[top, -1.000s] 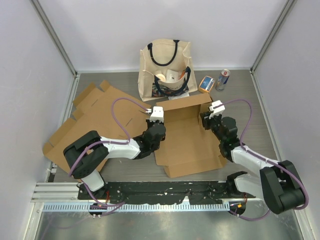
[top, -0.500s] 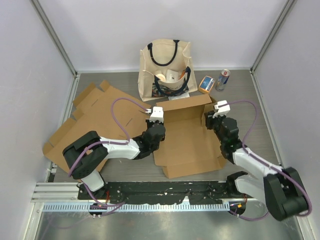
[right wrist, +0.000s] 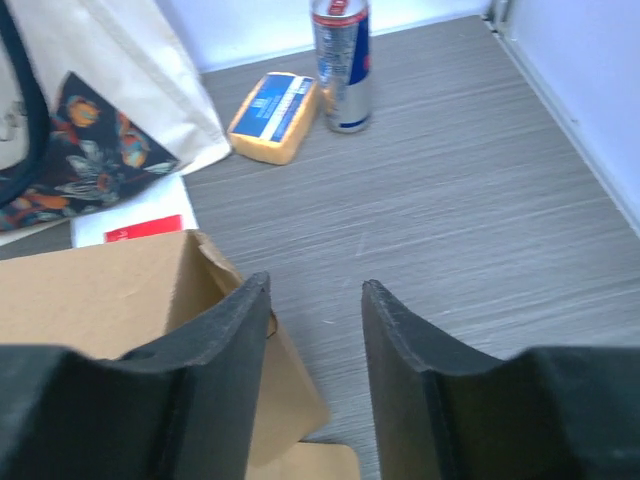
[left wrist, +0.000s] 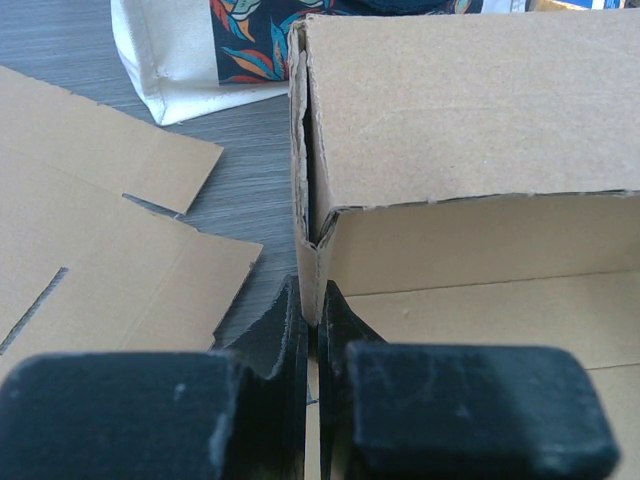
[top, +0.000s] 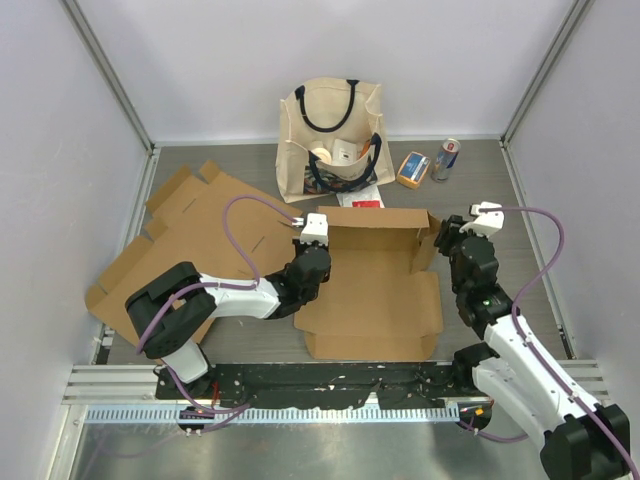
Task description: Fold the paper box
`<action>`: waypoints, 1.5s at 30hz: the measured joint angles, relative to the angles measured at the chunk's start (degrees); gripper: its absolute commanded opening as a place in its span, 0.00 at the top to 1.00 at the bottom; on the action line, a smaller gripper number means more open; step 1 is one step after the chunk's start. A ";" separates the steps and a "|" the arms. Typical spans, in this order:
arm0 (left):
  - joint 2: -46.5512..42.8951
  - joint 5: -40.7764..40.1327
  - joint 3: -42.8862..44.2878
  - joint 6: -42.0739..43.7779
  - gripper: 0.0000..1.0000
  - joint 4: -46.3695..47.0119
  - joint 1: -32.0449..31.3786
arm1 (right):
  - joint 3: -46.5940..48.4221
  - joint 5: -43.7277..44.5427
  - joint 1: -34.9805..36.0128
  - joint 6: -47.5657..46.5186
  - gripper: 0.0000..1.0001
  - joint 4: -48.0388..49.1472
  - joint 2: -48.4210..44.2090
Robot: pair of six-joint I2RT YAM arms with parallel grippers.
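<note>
Overhead view, left to right:
- Far left: flat cardboard sheets [top: 170, 250] lying on the table [top: 520, 200], overlapping.
- Left claw [left wrist: 310, 318]: clenched, gripping the box [top: 370, 290] at its back-left corner. Cardboard edge sits pinched between the fingers in the wrist view.
- Top centre: tote bag [top: 333, 140] standing open. White and orange items inside, too small to identify. White-and-red card [top: 367, 200] flat on the table just in front of it.
- Centre: the box, half-formed. Back wall upright, front panel flat toward the bottom of the frame. The back wall is just in front of the card.
- Upper right: yellow-and-blue pack [top: 413, 168] lying flat, can [top: 446, 160] upright just beside it.
- Right claw [right wrist: 315, 290]: released, only table between the fingers. The box's back-right corner is just beside its left finger [right wrist: 240, 330]; can't tell if they touch.
</note>
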 measured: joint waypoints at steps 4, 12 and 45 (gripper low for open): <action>0.00 0.20 0.00 0.04 1.00 0.02 0.00 | 2.21 3.32 -0.11 -1.73 0.39 -2.36 3.65; 0.04 0.37 0.00 0.39 1.00 0.09 0.00 | 4.48 3.78 -0.17 -2.43 0.32 -6.91 3.96; -1.07 -0.46 1.09 -2.62 1.00 -4.85 -0.07 | 41.97 -43.58 -18.23 5.18 0.31 -44.54 32.17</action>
